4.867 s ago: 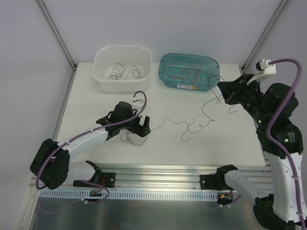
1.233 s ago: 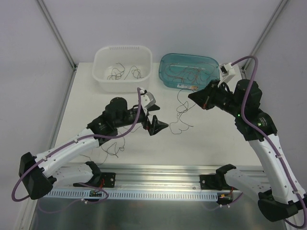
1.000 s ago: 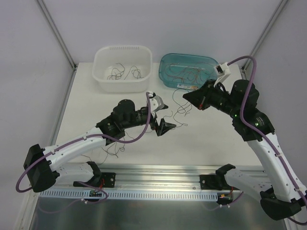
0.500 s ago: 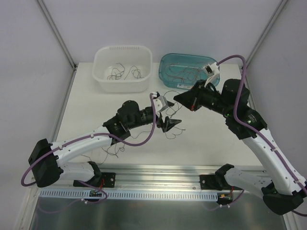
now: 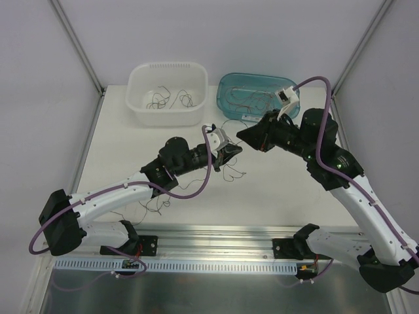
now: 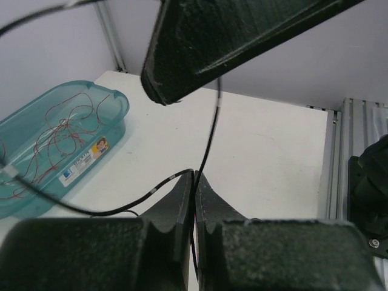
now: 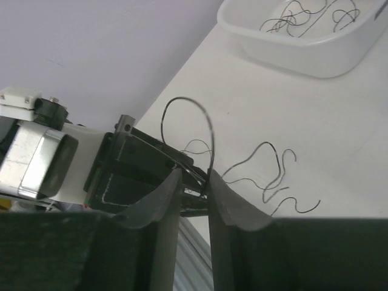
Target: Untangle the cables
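The cables are hair-thin curly wires. My left gripper (image 5: pixel 230 152) is shut on a black cable (image 6: pixel 209 136) above the table's middle, its fingertips (image 6: pixel 194 174) pressed together. That cable rises to my right gripper (image 5: pixel 243 136), which hangs just above and beyond the left one. The right gripper (image 7: pixel 194 177) is open, a gap between its fingers; the black cable (image 7: pixel 209 130) loops up beside its right finger. More black cable (image 5: pixel 230 173) trails on the table under both grippers. Another loose tangle (image 5: pixel 156 200) lies beside the left arm.
A white basket (image 5: pixel 139 108) at the back left holds black wires (image 5: pixel 169 99). A teal bin (image 5: pixel 226 108) at the back middle holds red-brown wires (image 5: pixel 256 99). A metal rail (image 5: pixel 216 235) runs along the near edge.
My left gripper swung right toward the right gripper and closed on the black cable. The right gripper moved left and its jaws parted.
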`<state>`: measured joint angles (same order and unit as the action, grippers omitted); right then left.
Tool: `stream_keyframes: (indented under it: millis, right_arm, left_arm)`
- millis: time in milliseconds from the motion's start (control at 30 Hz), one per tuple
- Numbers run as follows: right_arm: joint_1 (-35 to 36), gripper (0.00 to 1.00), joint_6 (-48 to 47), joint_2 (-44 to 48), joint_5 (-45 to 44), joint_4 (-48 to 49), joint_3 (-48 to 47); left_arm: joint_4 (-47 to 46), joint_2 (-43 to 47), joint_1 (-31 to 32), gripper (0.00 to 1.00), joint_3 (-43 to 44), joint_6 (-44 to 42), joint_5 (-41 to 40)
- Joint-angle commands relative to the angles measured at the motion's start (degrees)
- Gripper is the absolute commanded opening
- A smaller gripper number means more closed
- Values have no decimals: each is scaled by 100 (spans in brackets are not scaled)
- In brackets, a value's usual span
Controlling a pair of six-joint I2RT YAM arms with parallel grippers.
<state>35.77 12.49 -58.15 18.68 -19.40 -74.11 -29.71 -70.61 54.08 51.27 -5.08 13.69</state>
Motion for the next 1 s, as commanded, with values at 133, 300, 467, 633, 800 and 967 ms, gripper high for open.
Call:
stream_keyframes:
  millis: [133,300,467,633,800,967]
  right_arm:
    - [27,69,-905,401,-698,-889,19]
    - [18,93,-1407,734,-971,-1232,221]
    - [27,100,-1530,1086,-1190,-1365,502]
    - [18,97,-1574,1148,-1323,-1541,678]
    - [27,97,-1601,1166,-1375,-1602,784]
    - [27,97,-1618,1139,-1437,-1655,889]
  left_arm:
    - [422,91,-275,0,366,244,-631]
    - [1045,-40,-1012,0,867,368,-526]
    - [1564,-321,-1690,0,1745,350,-762]
    - [1758,-734,-2506,0,2763,289,-1000]
    - [1890,-1621,-3219,0,3775,236,-956]
    - [1978,-2727,-3930,0,4769,341,-860]
